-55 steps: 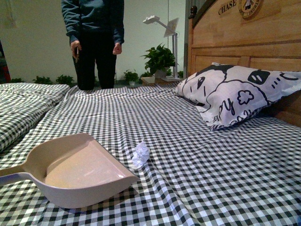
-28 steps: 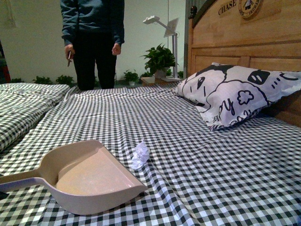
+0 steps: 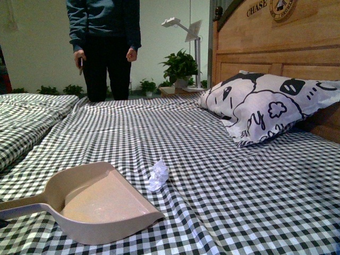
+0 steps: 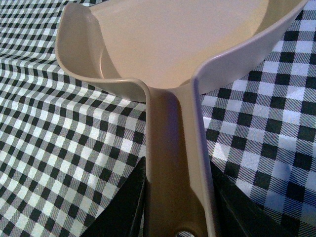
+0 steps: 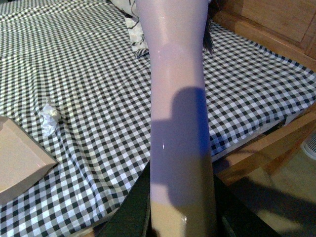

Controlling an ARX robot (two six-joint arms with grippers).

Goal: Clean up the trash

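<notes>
The bed fills my view, a black-and-white check sheet running to a wooden headboard, with a printed pillow at the right and a person standing at the far end. The trash is a small crumpled white wad lying on the sheet near the middle, well apart from the pillow. My left claw is closed around the stem of the beige dustpan. The pan's long axis runs from that stem at the left out to an open lip facing right, and the wad sits just beyond the far end of that lip, near it but not touching. My right claw grips a pale handle whose working end is out of frame, so I cannot tell what tool it is. From that side the wad lies past the handle, beside the pan's corner. I judge the left side is nearer. The wad sits between pan and tool, so a sweep leftward toward the lip should carry it in.
</notes>
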